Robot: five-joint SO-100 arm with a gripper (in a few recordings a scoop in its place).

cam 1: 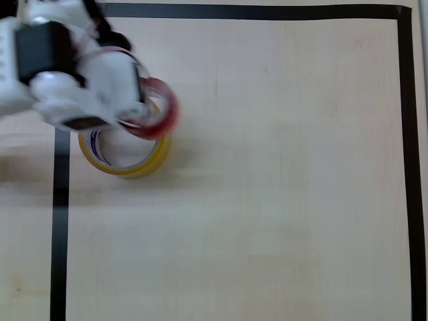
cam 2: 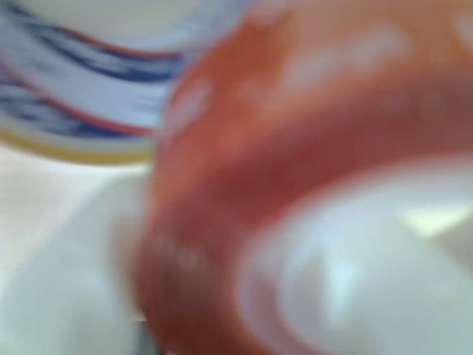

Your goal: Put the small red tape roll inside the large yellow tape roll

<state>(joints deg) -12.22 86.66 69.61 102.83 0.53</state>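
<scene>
In the overhead view the large yellow tape roll (cam 1: 144, 164) lies flat on the table at the left, its white core printed with blue and red marks. The small red tape roll (cam 1: 164, 107) hangs tilted and blurred over the yellow roll's upper right rim. My white gripper (cam 1: 137, 114) is shut on its left part. The wrist view is very close and blurred: the red roll (cam 2: 295, 111) with its white core is in front, and the yellow roll's (cam 2: 81, 103) printed core is at the upper left behind it.
A light wooden table carries a black tape border (cam 1: 60, 221) down the left, along the top and down the right side (cam 1: 409, 167). Bare wood stretches to the right of and below the rolls. The white arm body (cam 1: 40, 60) covers the top left corner.
</scene>
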